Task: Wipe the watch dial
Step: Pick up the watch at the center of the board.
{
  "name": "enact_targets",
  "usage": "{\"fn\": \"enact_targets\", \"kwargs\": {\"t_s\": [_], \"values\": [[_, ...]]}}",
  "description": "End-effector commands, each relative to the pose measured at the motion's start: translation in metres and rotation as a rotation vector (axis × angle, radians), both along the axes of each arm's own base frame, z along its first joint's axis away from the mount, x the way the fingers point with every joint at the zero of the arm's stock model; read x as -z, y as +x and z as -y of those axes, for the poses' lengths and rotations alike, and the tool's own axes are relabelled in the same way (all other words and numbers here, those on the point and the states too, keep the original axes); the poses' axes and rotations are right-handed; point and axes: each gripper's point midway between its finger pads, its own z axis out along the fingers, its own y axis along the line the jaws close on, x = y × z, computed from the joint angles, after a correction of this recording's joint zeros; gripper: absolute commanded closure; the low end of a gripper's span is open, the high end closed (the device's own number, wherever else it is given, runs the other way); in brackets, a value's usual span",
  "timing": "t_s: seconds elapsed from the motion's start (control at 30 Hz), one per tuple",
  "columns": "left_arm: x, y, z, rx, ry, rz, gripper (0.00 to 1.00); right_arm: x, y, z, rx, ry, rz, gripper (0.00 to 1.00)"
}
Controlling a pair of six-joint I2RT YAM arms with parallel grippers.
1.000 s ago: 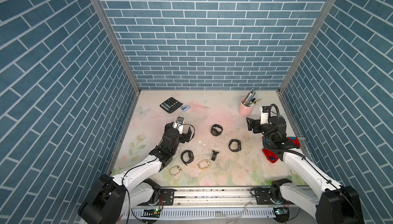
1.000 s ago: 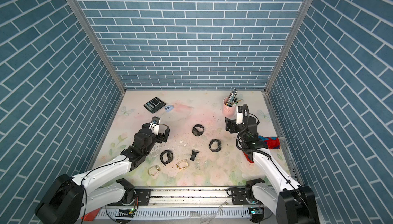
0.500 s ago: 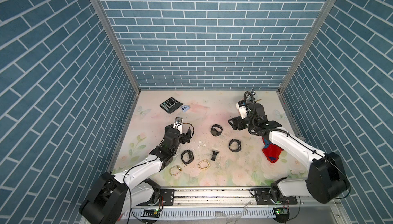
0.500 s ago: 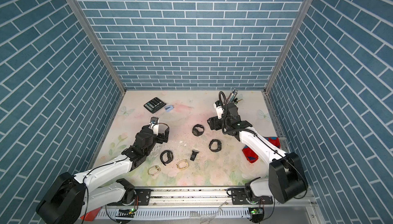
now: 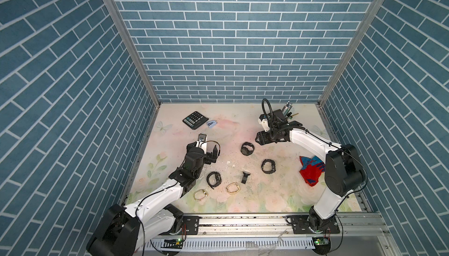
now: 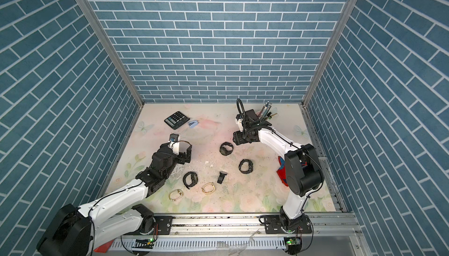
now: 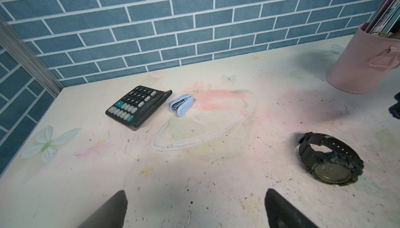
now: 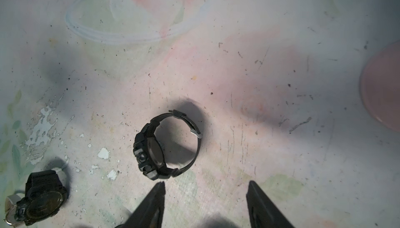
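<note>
A black watch [image 5: 247, 149] [image 6: 226, 148] lies on its side mid-table, its strap closed in a loop. In the right wrist view this watch [image 8: 166, 146] sits just ahead of my right gripper [image 8: 205, 196], close to one fingertip [image 8: 159, 191]. The right gripper [image 5: 257, 141] is open and holds nothing. A red and blue cloth [image 5: 311, 169] lies loose by the right arm's elbow. My left gripper [image 7: 194, 207] [image 5: 211, 154] hovers wide open over bare table, with the same watch [image 7: 329, 159] off to its side.
Two more black watches [image 5: 268, 166] [image 5: 213, 179], two gold bands [image 5: 200, 195] [image 5: 233, 188] and a small black piece [image 5: 245, 177] lie nearer the front. A calculator [image 5: 194, 119], a blue stapler [image 5: 211, 124] and a pink pen cup [image 7: 365, 60] stand at the back.
The right arm swung from above the cloth at the right to the middle watch, and its jaws have narrowed. The cloth stayed on the table. The left arm has moved only slightly.
</note>
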Motion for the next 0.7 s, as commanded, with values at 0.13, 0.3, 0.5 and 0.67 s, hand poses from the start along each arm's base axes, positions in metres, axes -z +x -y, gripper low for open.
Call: {"fn": "enact_targets", "kwargs": {"t_s": [0.13, 0.3, 0.5, 0.67], "values": [[-0.014, -0.006, -0.001, 0.016, -0.038, 0.07, 0.0, 0.027, -0.012, -0.016, -0.078, -0.037, -0.123, 0.44], [-0.018, -0.007, -0.008, -0.019, -0.045, 0.095, 0.0, 0.039, -0.009, -0.024, -0.099, -0.045, -0.153, 0.46], [-0.017, -0.007, -0.009, -0.028, -0.038, 0.089, 0.0, 0.051, -0.005, -0.03, -0.108, -0.066, -0.179, 0.47], [-0.016, -0.006, -0.006, -0.012, -0.039, 0.08, 0.01, 0.064, 0.002, -0.032, -0.099, -0.109, -0.179, 0.49]]}}
